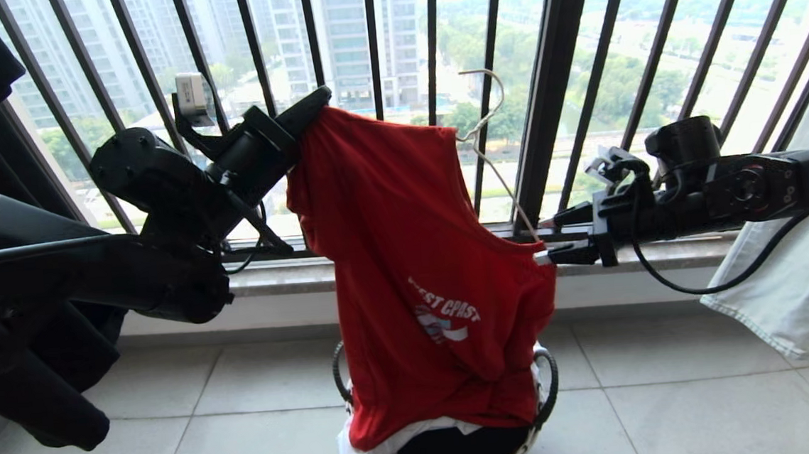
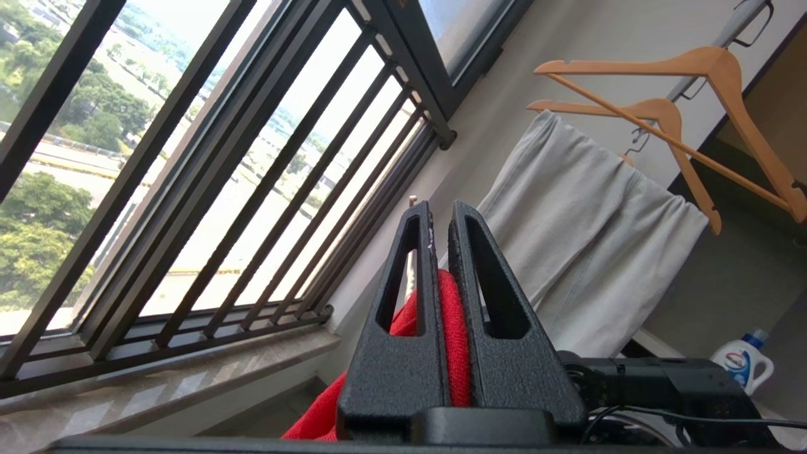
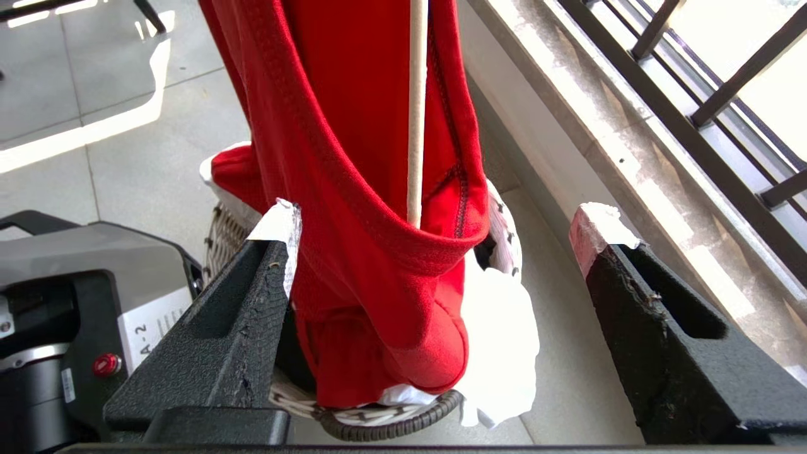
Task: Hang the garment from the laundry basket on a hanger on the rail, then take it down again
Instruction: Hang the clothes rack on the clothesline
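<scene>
Two grippers are raised before the barred window. The left gripper [image 1: 321, 97] is clamped on a fold of the red shirt [image 1: 406, 255], held up above the basket [image 1: 542, 417]; the hem drapes into the basket over a white garment [image 3: 498, 334]. White chest letters read partly "ST COAST". The hanger [image 1: 487, 136] is threaded inside the shirt, its hook free above the collar. The right gripper [image 1: 555, 238] is spread wide just beside the shirt's lower shoulder, gripping nothing. "A-2" is read on a label [image 3: 151, 328] on the base.
</scene>
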### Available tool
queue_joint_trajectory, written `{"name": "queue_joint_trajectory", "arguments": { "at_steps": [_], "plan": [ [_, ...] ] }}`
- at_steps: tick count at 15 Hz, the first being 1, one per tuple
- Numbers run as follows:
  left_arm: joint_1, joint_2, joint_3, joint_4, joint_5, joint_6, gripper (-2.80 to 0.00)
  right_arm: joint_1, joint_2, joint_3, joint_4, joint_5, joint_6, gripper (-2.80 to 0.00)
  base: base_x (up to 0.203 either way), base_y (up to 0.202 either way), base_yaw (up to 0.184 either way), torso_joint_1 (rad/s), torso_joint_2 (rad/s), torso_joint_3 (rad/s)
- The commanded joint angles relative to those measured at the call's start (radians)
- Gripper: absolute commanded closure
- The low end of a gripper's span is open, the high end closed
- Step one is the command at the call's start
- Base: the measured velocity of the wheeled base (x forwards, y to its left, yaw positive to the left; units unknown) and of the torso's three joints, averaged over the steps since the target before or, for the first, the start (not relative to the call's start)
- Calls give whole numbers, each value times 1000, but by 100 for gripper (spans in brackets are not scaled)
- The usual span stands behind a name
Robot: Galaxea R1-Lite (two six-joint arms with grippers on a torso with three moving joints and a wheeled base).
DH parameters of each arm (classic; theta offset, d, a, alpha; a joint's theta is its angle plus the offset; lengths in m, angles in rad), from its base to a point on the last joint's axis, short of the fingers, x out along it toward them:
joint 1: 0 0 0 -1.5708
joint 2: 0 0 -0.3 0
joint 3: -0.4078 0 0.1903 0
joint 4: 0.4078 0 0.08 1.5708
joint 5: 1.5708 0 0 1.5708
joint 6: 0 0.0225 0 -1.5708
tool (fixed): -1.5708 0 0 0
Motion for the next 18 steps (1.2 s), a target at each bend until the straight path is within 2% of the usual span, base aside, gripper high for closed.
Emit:
{"name": "queue_joint_trajectory", "arguments": {
  "at_steps": [1,6,11,18],
  "plan": [
    [0,-9,2,-8,-3,-6,0,6,22,0,2,18,-4,-280,0,0,0,0,0,0],
    [0,-17,8,-8,-3,-6,0,73,30,32,-1,18,-5,-280,0,0,0,0,0,0],
    [1,-26,10,-8,-3,-6,0,72,37,37,1,15,-4,-280,0,0,0,0,0,0],
    [0,-35,19,-8,-3,-6,0,127,36,42,-1,15,-3,-280,0,0,0,0,0,0]
  ]
}}
